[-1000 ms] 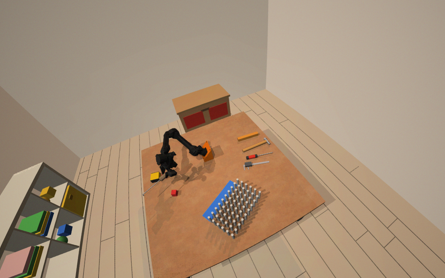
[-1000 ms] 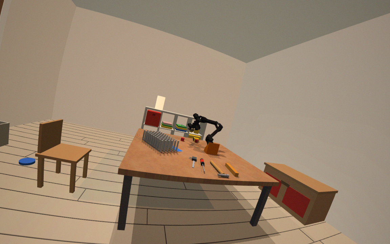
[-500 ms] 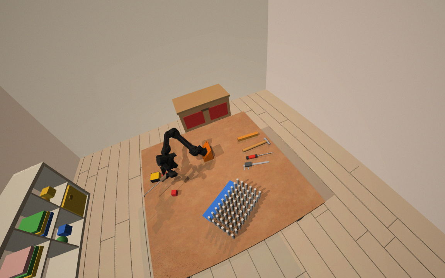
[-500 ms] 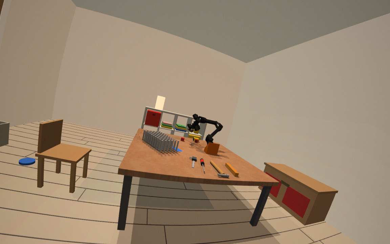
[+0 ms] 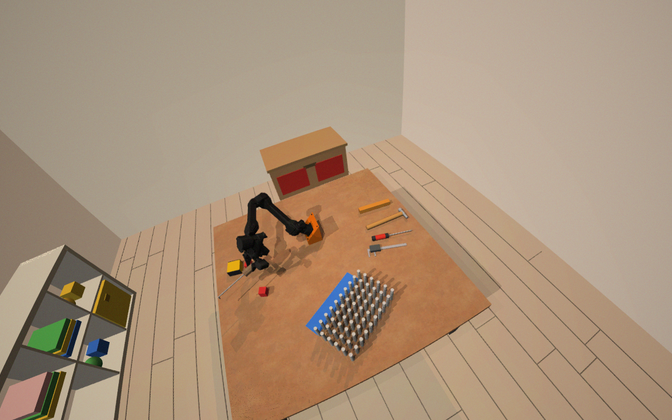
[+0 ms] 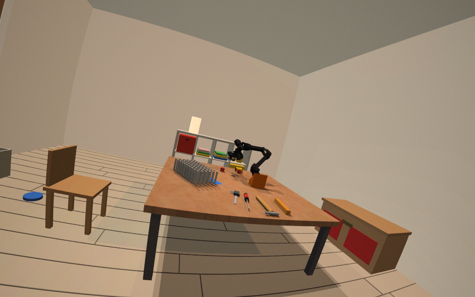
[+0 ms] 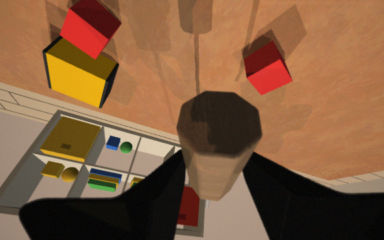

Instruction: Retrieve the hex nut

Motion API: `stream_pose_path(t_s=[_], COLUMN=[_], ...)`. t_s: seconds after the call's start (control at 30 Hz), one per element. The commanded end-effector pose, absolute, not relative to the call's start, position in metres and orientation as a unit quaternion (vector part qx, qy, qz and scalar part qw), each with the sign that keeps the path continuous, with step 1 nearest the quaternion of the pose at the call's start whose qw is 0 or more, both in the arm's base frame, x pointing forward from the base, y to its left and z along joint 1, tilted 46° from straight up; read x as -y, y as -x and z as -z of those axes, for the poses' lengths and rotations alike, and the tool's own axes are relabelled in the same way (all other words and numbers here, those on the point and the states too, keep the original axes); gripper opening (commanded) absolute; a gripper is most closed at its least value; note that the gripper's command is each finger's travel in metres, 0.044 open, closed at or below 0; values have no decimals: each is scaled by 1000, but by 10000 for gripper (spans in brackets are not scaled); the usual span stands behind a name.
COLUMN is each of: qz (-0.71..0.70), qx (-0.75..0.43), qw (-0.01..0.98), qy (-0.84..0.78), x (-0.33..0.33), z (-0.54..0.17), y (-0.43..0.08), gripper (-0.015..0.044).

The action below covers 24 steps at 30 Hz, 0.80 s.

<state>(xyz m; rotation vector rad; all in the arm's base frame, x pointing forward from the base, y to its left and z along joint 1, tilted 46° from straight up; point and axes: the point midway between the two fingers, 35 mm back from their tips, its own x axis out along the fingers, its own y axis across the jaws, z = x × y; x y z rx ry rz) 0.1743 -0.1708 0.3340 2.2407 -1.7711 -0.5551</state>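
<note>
My gripper [image 5: 252, 265] [image 6: 233, 155] [image 7: 212, 154] is shut on the wooden handle of a long thin metal rod tool, held in the air over the table's left side. The rod [image 5: 231, 286] points away from the spacers, toward the left table edge; its tip shape is too small to tell. The grey spacers [image 5: 358, 273] [image 6: 196, 177] stand upright in rows, well away from my gripper. The blue taped strip [image 5: 329, 300] [image 6: 217, 182] runs along their near side. I cannot make out the hex nut in any view.
A yellow block [image 5: 234, 266] [image 7: 75, 80] and two red cubes, one [image 5: 262, 291] [image 7: 270, 80] standing apart, are near the gripper. A caliper [image 5: 375, 248], screwdriver [image 5: 380, 237], hammer [image 5: 383, 220] and orange bar [image 5: 374, 206] lie at the far side. An orange wedge [image 5: 314, 234] stands by the arm's base.
</note>
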Motion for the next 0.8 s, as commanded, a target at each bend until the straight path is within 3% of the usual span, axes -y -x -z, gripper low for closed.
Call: stream_pose_path(t_s=[0.0,0.77], qz=[191,197], qx=[603,603], qw=[116,114], qy=[-766,-765], x=[173,182], z=[-332,-322], y=[-176,-179], gripper=[0,0])
